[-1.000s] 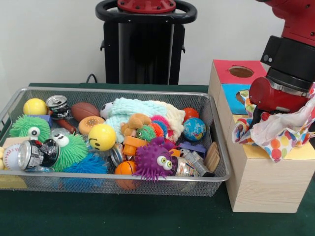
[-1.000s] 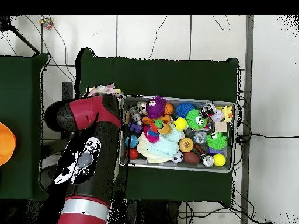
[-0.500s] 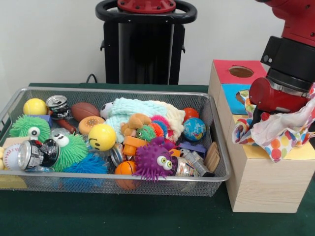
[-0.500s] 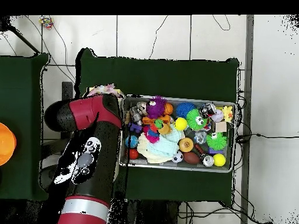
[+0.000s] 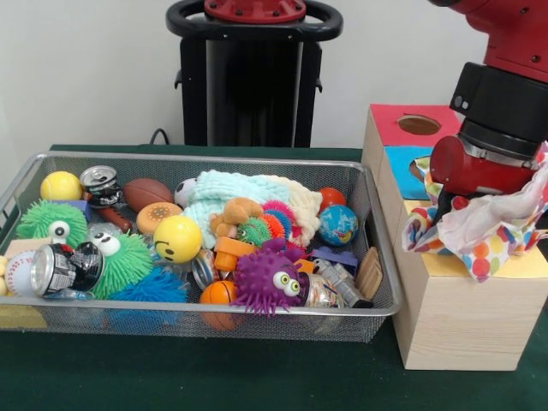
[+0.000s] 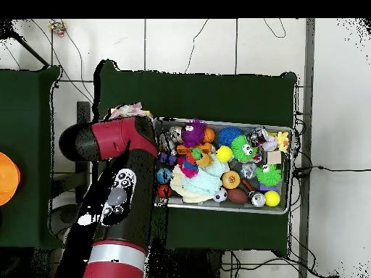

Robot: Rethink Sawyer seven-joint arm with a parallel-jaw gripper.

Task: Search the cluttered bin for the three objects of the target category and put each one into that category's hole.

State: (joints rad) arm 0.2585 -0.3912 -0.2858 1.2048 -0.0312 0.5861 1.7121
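Over the wooden box point(image 5: 454, 300), beside the wire bin point(image 5: 51, 321), the red arm point(image 5: 492, 128) hangs with a polka-dot cloth point(image 5: 488, 231) bunched at its end; the gripper itself is buried in the fabric, so whether it is apart or clamped, I cannot tell. That cloth drapes over the box's yellow panel point(image 5: 531, 265), next to the blue panel point(image 5: 398, 167), with the red panel point(image 5: 394, 128) and its round hole behind. Back in the bin, a pale knitted cloth point(image 5: 235, 193) lies among the yellow smiley ball point(image 5: 177, 238), purple spiky toy point(image 5: 270, 278) and crushed can point(image 5: 60, 268).
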